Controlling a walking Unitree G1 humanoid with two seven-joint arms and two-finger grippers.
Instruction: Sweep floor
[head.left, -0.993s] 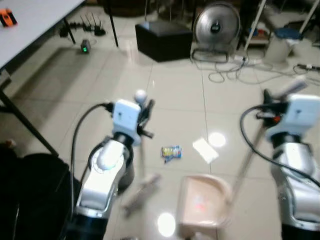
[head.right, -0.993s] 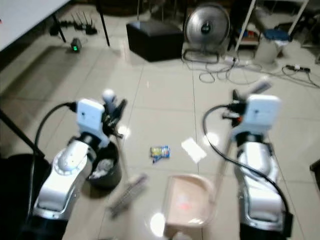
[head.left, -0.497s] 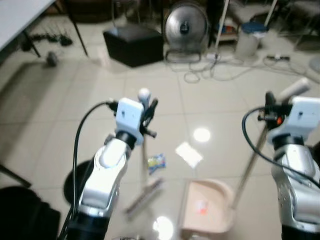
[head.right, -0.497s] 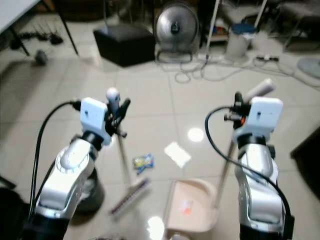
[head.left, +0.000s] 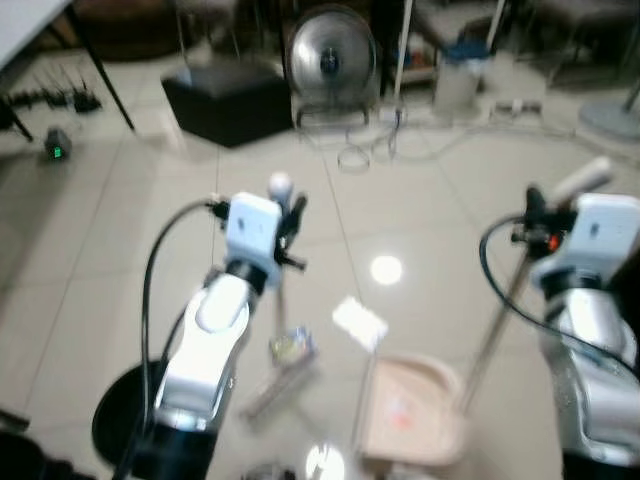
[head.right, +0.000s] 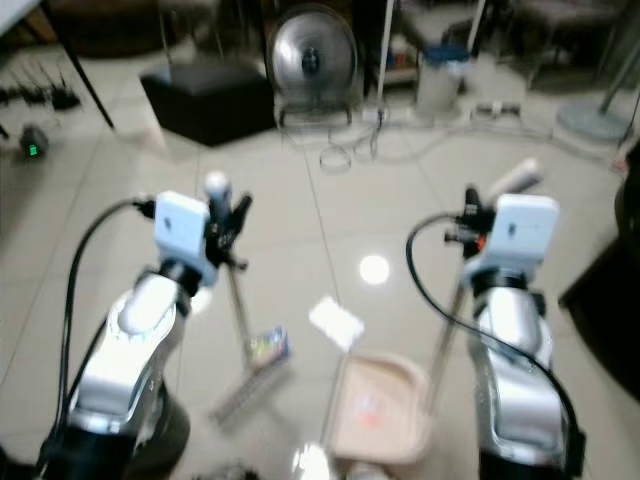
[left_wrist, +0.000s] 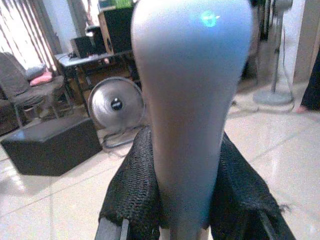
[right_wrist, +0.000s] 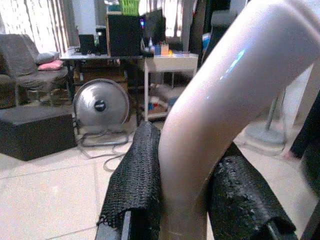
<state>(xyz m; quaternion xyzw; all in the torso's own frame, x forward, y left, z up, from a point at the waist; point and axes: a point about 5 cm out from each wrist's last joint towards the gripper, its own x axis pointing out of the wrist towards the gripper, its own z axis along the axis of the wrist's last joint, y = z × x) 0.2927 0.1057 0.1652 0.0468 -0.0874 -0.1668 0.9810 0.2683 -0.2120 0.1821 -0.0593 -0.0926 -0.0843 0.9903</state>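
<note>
Sweeping step in hand. My left end effector (head.left: 289, 222) clamped on broom handle (left_wrist: 190, 100); brush head (head.left: 280, 388) on floor, touching yellow wrapper (head.left: 290, 346). My right end effector (head.left: 532, 207) clamped on dustpan handle (right_wrist: 220, 115); dustpan (head.left: 408, 412) flat on floor just beside white paper (head.left: 359, 321). Next, I judge: drag wrapper and paper toward pan mouth, keep pan steady.

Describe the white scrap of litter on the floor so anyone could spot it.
Start at the pink dustpan on the tiled floor. Just beyond its far left corner lies the flat white paper scrap. Unlike the colourful wrapper by the broom head, it is plain white.
</note>
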